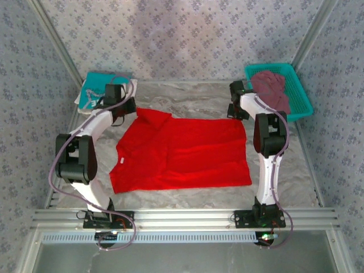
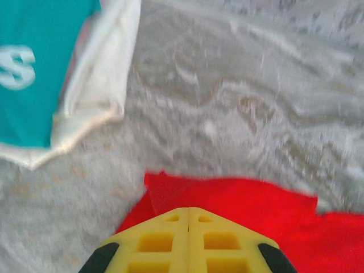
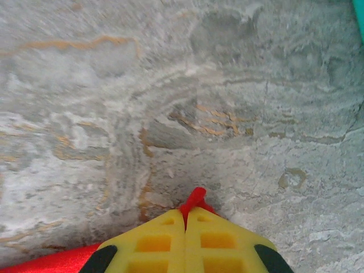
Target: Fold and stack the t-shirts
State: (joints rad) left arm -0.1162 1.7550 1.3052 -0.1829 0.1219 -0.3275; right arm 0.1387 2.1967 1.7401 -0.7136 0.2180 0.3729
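Observation:
The bright red t-shirt (image 1: 182, 153) lies spread flat across the middle of the marbled table. My left gripper (image 1: 132, 112) is at its far left corner. In the left wrist view the yellow jaws (image 2: 188, 209) are shut, and the red cloth (image 2: 239, 199) runs out from under their tips with a raised fold. My right gripper (image 1: 231, 111) is at the far right corner. It is shut (image 3: 186, 211) with a pinch of red cloth (image 3: 195, 199) sticking out between the tips. The teal t-shirt (image 2: 40, 68) lies on the white one (image 2: 102, 74) at the far left.
A teal basket (image 1: 301, 94) at the far right corner holds the crumpled maroon t-shirt (image 1: 272, 88). Patterned walls and metal rails close in the table (image 1: 187, 94) on three sides. Bare marbled surface lies beyond both grippers.

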